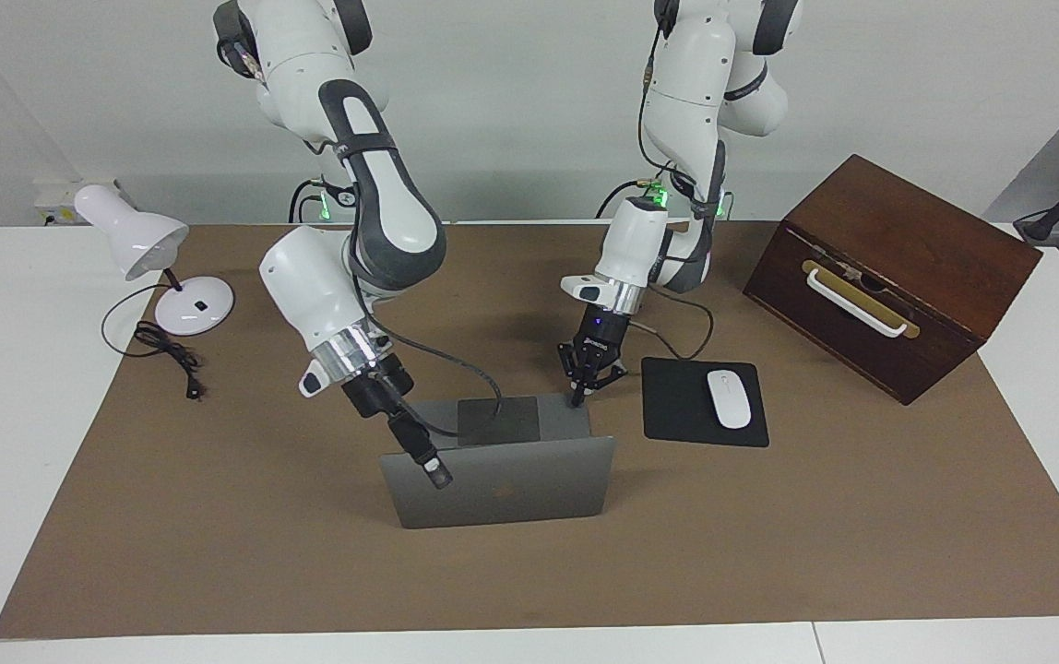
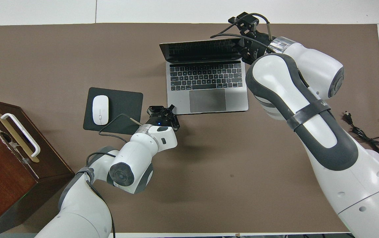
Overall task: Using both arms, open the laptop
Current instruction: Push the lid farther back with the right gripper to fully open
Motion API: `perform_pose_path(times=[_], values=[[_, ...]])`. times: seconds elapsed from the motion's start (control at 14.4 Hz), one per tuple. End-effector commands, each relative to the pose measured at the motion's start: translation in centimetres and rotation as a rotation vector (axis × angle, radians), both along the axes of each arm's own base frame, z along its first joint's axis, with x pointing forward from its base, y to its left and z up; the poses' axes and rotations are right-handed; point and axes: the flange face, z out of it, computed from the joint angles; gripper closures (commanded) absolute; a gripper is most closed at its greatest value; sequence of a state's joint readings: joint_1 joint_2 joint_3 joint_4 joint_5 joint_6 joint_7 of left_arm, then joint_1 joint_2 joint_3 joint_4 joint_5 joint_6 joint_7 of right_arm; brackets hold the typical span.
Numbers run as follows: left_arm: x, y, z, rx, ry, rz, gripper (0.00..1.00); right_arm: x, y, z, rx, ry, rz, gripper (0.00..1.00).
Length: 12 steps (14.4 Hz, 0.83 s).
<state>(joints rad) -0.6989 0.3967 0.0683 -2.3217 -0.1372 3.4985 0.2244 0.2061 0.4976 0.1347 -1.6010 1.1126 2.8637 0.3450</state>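
One laptop (image 1: 502,480) stands open between two grippers. The left gripper (image 1: 577,398), fingertips pinched together, presses its base corner. The right gripper (image 1: 437,475) lies against the lid's edge, grip impossible to tell; one mouse (image 1: 729,398) rests beside the left gripper.

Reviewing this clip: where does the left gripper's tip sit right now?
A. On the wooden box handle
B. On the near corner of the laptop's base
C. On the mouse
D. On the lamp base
B: the shut left gripper presses the laptop base corner nearest the mouse pad.
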Motion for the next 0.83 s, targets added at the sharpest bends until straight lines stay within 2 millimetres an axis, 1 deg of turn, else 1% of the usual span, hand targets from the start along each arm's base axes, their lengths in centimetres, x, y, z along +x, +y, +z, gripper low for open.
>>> perform_pose_path(times=[0.0, 0.76], values=[[0.52, 0.07, -2.25, 0.031, 0.012, -0.006, 1.0, 1.7, -0.45, 0.6, 0.004, -0.013, 0.009, 0.0], [0.57, 0.14, -2.23, 0.03, 0.01, -0.004, 1.0, 1.92, -0.58, 0.12, -0.013, 0.005, 0.009, 0.0]])
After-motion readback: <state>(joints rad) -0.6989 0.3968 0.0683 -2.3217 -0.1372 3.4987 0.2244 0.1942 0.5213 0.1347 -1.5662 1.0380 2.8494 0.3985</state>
